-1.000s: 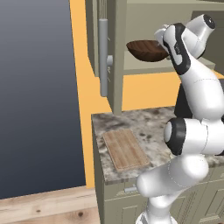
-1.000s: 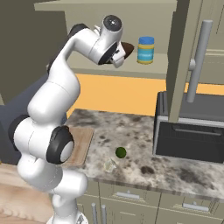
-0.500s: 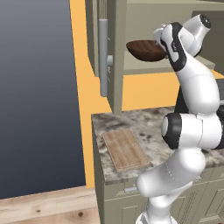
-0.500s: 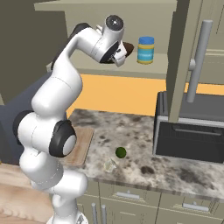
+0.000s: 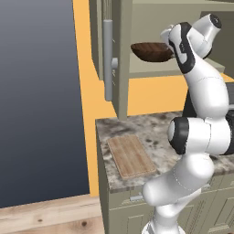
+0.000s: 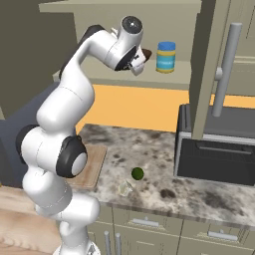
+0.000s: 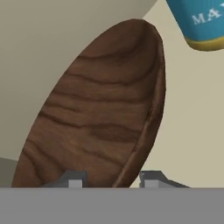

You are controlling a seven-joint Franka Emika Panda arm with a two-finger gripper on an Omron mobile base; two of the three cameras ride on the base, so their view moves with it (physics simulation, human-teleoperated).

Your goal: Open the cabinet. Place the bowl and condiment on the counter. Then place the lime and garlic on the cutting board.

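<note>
Hand view: gripper (image 7: pixel 109 177) fingertips apparently straddle the bowl (image 7: pixel 98 113) rim.

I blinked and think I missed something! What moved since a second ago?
Very little. The arm swung its big elbow slightly sideways. The pincer stays at the bowl, one finger on each side of its rim; whether it squeezes yet, I can't tell. The bowl tipped and shifted slightly; the blue jar, lime, garlic and cutting board stayed put.
</note>
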